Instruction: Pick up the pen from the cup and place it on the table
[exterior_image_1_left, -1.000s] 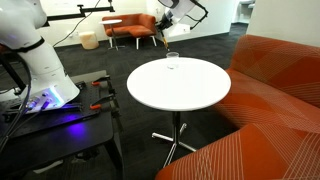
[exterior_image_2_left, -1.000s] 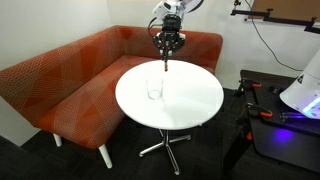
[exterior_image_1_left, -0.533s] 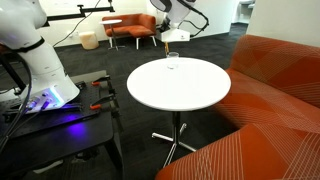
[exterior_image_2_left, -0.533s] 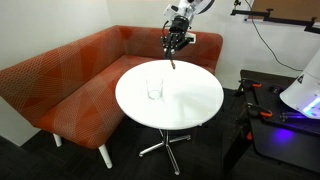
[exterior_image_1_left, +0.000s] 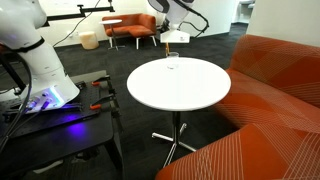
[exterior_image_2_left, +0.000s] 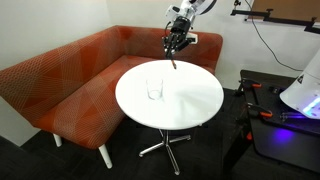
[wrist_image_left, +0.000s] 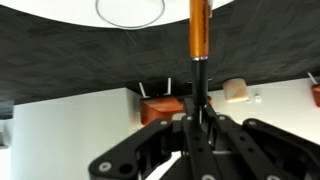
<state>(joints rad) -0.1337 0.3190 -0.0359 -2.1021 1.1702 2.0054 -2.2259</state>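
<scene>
In the wrist view the jaws of the gripper (wrist_image_left: 197, 122) were clamped narrowly on the pen (wrist_image_left: 199, 30); in an exterior view the pen (exterior_image_2_left: 173, 60) was held nearly upright above the far edge of the table (exterior_image_2_left: 195, 105), apart from the cup (exterior_image_2_left: 154, 89), which was seen standing on it.

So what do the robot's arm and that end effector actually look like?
The arm is smooth, rounded and white. The end effector is black, and the wrist view shows its jointed, link-like fingers. A thin dark cable loops beside the arm.
</scene>
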